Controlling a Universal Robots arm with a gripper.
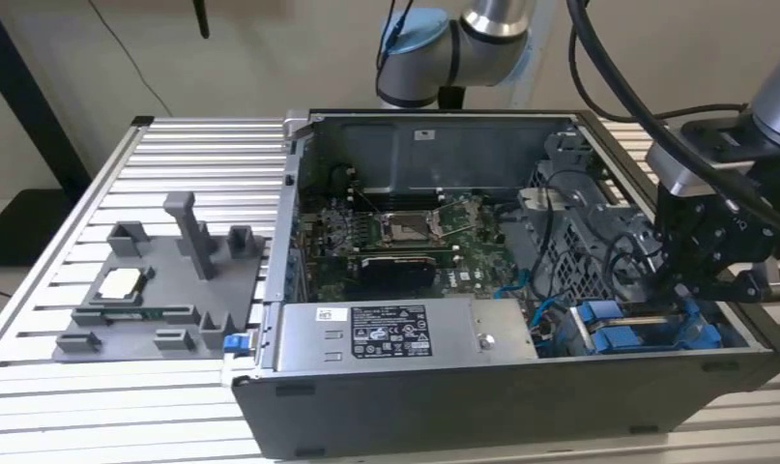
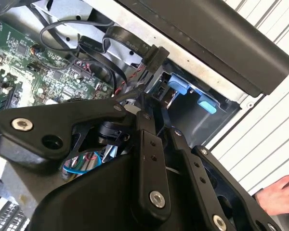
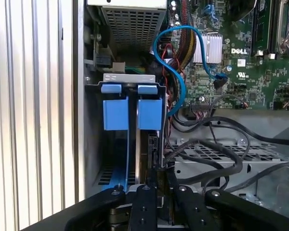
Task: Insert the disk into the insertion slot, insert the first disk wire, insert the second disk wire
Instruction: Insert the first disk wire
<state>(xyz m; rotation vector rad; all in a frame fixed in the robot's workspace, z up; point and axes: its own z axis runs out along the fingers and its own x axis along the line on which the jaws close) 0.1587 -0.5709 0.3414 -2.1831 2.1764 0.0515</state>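
Exterior view: my gripper (image 1: 725,285) hangs inside the open case (image 1: 493,396), with the disk (image 1: 621,327) already seated just beneath me. Second wrist view: my fingers (image 2: 145,130) are pinched together, seemingly on a black wire plug (image 2: 155,58). Pushed askew, it could jam or bend against the disk. First wrist view: the disk (image 3: 149,113) lies straight ahead of my tips.

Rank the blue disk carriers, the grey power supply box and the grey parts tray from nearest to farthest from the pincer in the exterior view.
From the pincer:
1. blue disk carriers, right beside it inside the case.
2. grey power supply box, toward the exterior view's left.
3. grey parts tray, outside the case, farthest left.
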